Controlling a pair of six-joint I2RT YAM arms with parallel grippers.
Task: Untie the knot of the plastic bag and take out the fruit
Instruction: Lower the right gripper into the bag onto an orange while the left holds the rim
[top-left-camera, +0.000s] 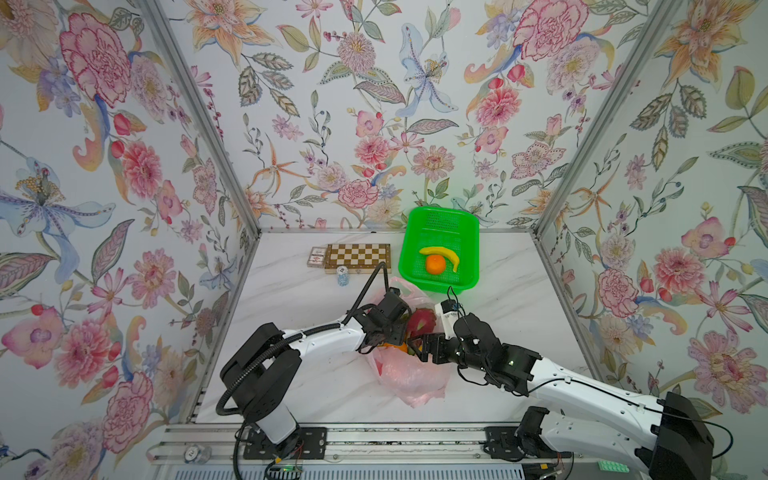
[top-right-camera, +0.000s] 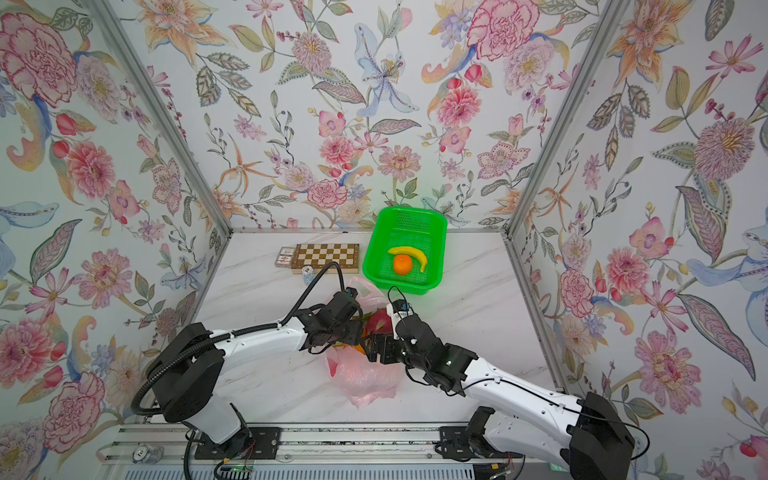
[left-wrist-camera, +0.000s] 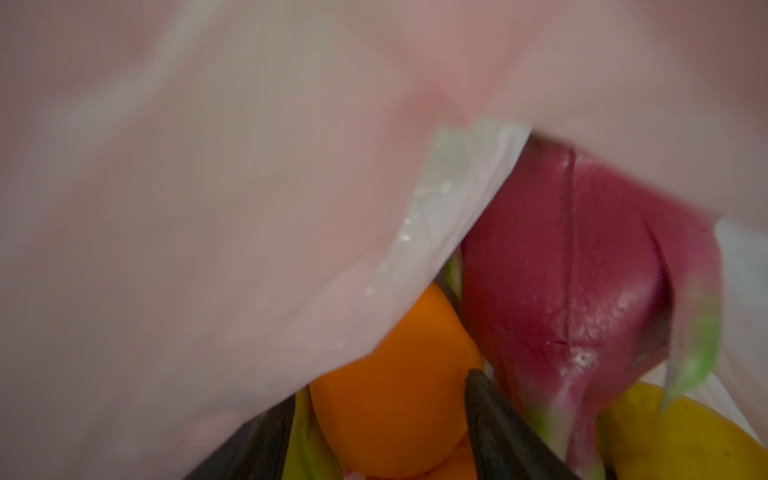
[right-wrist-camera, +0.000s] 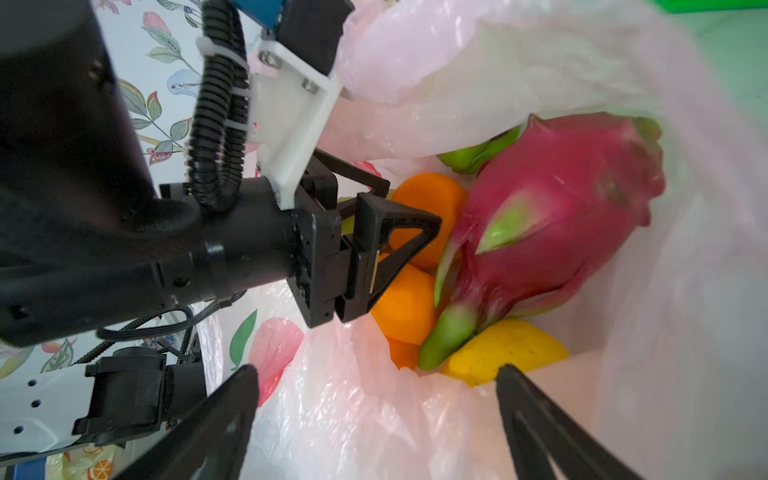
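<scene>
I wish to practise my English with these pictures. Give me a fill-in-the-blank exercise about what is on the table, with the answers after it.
1. The basket is ____ in colour.
2. In it lie a banana and one ____.
3. The magenta fruit inside the plastic bag is a ____ fruit.
4. At the mouth of the bag, the right gripper has its jaws ____.

Missing words: green; orange; dragon; open.

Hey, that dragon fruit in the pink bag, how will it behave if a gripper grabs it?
The dragon fruit looks smooth and glossy, so it may slip in a pinch. It is the biggest piece, probably heaviest too. Oval and resting against oranges, it may roll when nudged.
</scene>
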